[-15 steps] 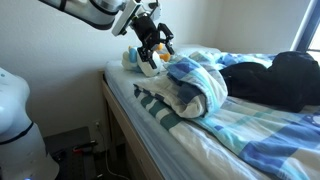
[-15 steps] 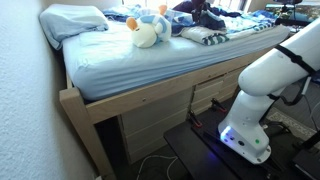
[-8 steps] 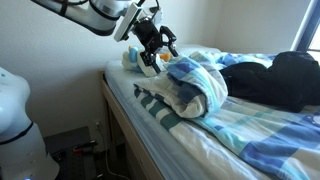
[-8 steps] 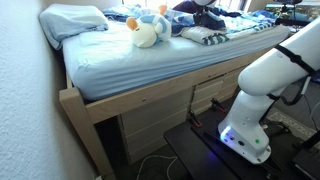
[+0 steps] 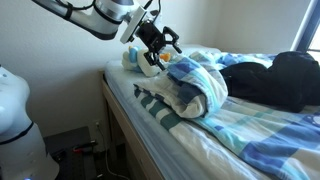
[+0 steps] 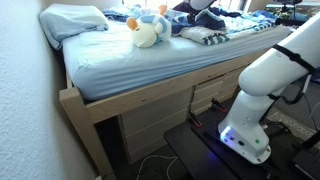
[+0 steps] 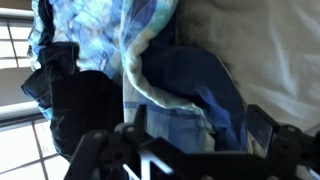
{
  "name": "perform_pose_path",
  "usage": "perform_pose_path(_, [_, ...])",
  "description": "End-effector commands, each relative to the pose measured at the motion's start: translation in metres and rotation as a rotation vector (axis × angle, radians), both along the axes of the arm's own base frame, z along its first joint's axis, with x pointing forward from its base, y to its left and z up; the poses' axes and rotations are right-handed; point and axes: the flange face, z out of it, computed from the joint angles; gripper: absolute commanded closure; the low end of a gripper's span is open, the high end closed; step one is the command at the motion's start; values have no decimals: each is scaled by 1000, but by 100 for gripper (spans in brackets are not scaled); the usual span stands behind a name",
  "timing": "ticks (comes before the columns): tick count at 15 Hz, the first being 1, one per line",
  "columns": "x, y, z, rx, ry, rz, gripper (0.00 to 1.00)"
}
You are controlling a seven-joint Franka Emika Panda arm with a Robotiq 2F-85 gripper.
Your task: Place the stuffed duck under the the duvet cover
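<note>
Empty end effector (image 5: 162, 52), jaws apart, near stuffed duck (image 6: 147, 33), duvet cover (image 5: 195, 88) folded edge just beside duck

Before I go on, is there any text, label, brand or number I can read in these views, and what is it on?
No text can be read in any view.
stuffed duck: no tag or label shows.
duvet cover: stripes only, no print.
white base of the robot: no marking legible; any there is too small to tell.
Wrist view: blurred, nothing readable.
</note>
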Motion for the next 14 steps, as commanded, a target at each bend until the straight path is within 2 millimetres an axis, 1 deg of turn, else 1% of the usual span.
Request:
perform_pose_path(1, [23, 3, 3, -50, -13, 44, 0])
perform_pose_path(4, [39, 0, 6, -75, 0, 53, 0])
perform_pose_path(6, [42, 3, 7, -68, 23, 45, 0])
perform_pose_path(8, [37, 11, 6, -42, 48, 26, 0])
perform_pose_path(11, [25, 24, 2, -3, 97, -4, 0])
perform_pose_path(14, [23, 31, -2, 0, 109, -12, 0])
